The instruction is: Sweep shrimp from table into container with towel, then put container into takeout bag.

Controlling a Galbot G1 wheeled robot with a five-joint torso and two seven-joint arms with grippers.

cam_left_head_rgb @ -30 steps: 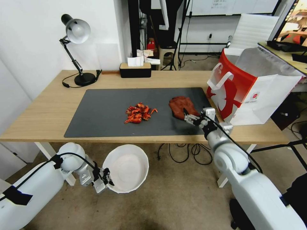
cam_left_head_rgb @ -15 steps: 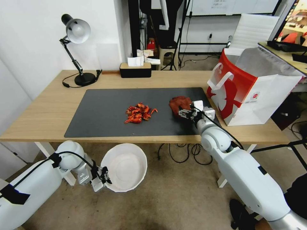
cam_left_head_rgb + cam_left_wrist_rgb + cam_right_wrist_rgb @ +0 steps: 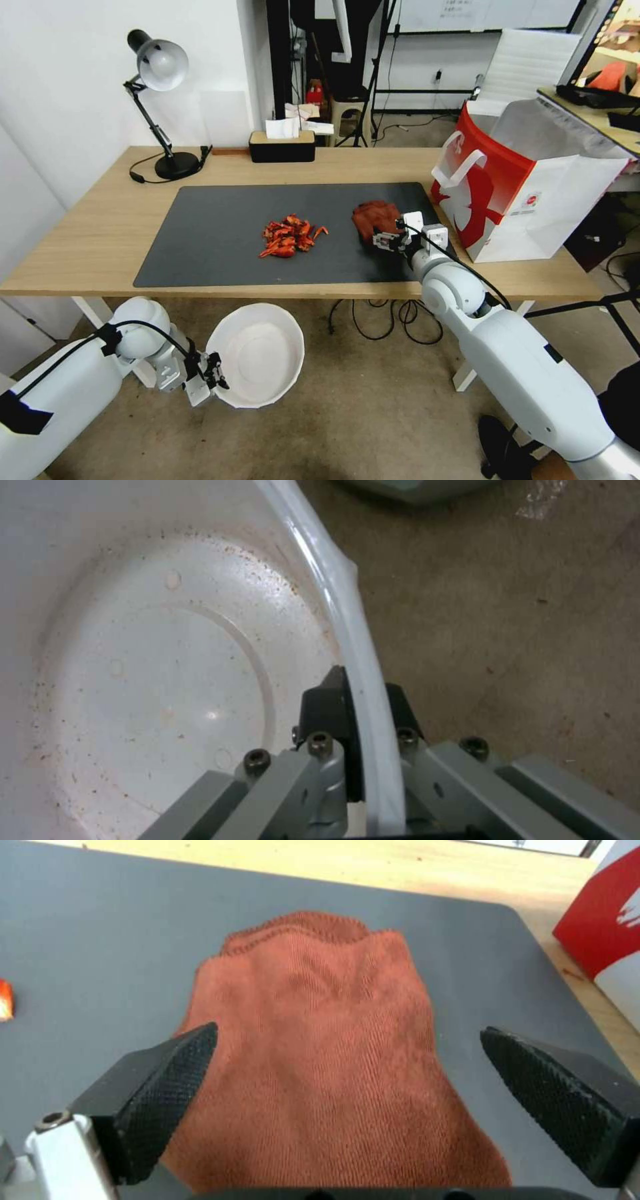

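A light wooden worktop with a dark grey mat stands before my rig, both claws at work.

My right claw sits low over the mat with its pads spread wide apart, straddling the rust-red towel, which lies bunched between them and extends away from the claw. The shrimp lie in a loose pile on the mat, well off to that claw's left. Just to its right, the red and white takeout bag stands upright on the worktop's end. Below the worktop's front edge, my left claw is clamped on the rim of the white container, one finger inside the rim and one outside; the container hangs just to that claw's right, above the floor, its inside bare but speckled.
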